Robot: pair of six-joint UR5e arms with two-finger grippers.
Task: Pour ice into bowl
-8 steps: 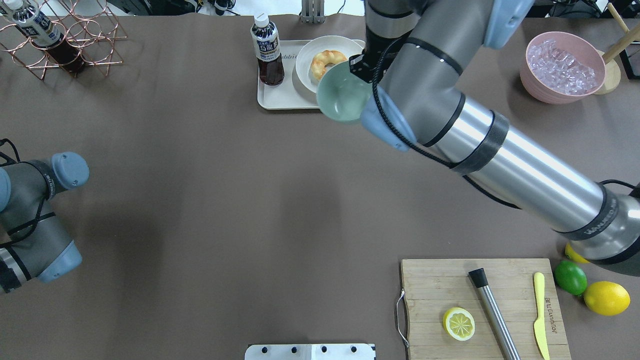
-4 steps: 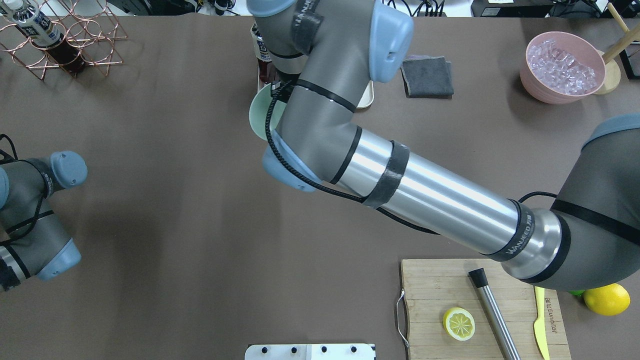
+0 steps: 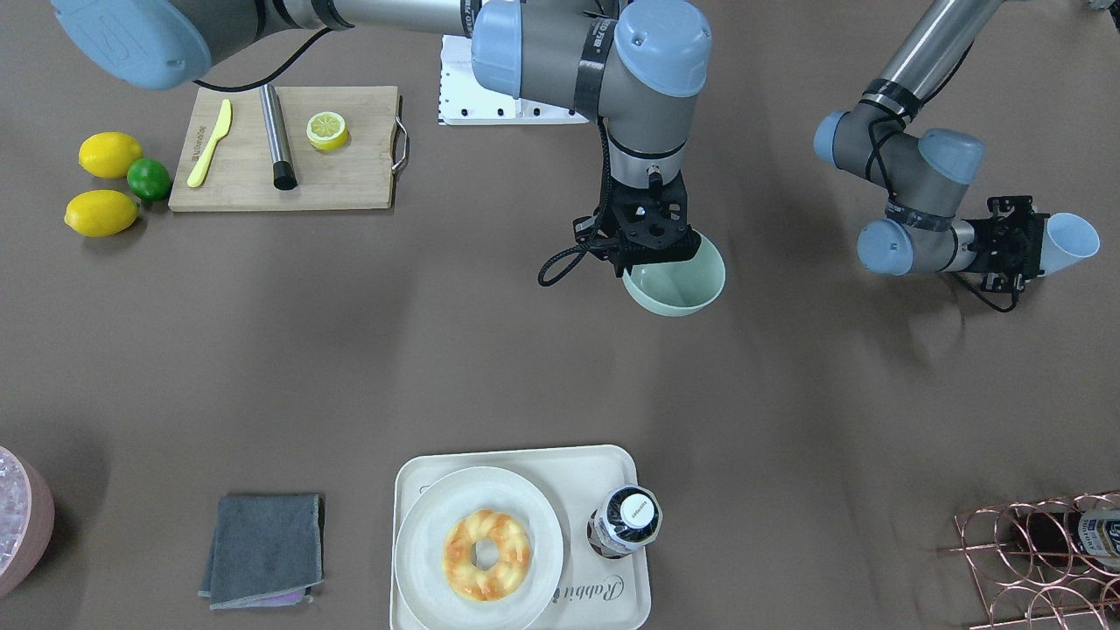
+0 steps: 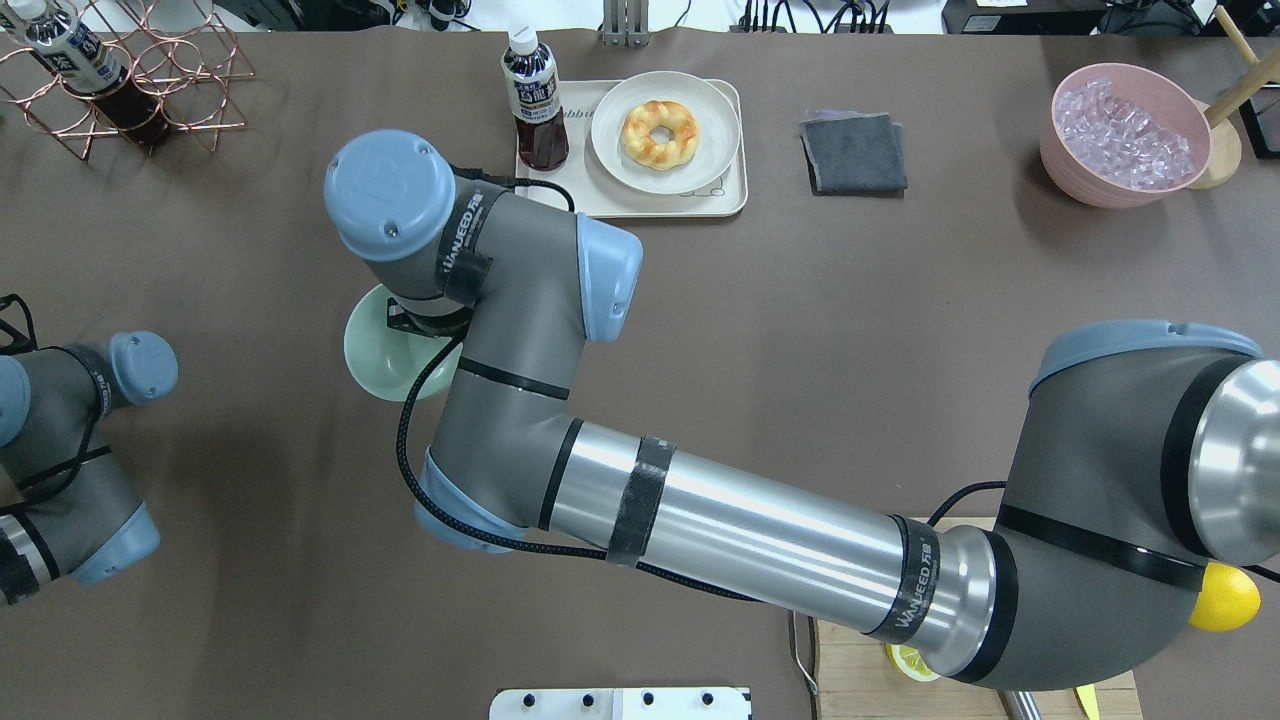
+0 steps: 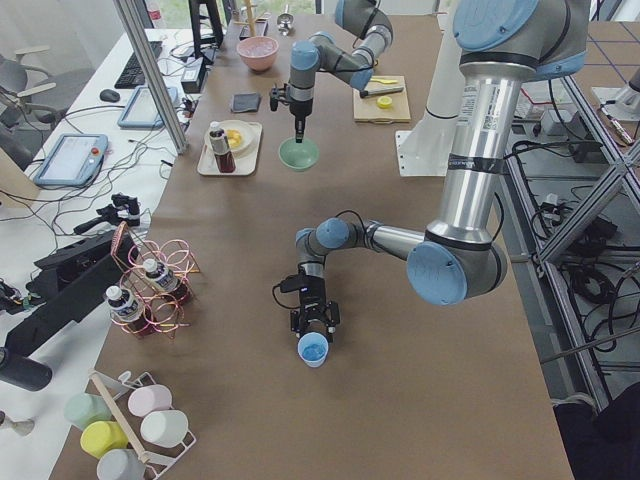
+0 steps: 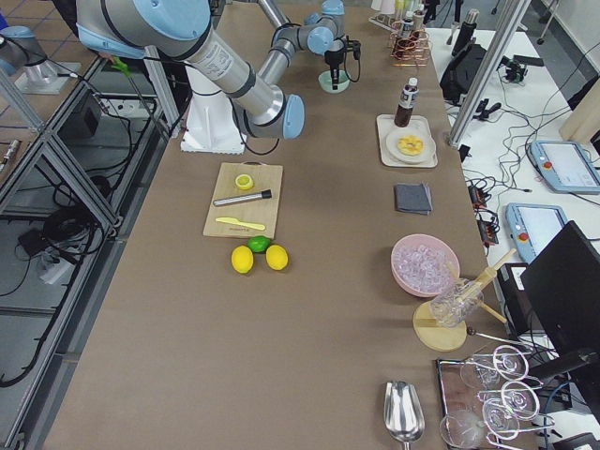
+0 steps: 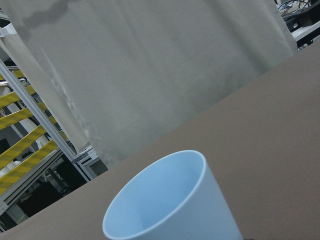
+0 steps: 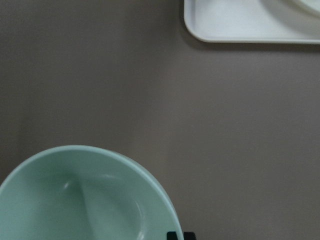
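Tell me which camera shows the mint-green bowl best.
Exterior front-facing: the bowl shows nearly whole, its empty inside open to view, the right gripper at its rim. Right wrist crops it; overhead has the arm covering part; both side views show it small.

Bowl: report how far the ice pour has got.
Done: the right gripper grips the bowl by its rim, and the left gripper holds the cup. In hand: apparently bringing them together; they are far apart. Left: the pour itself; the bowl is empty, and I see no ice in the cup.
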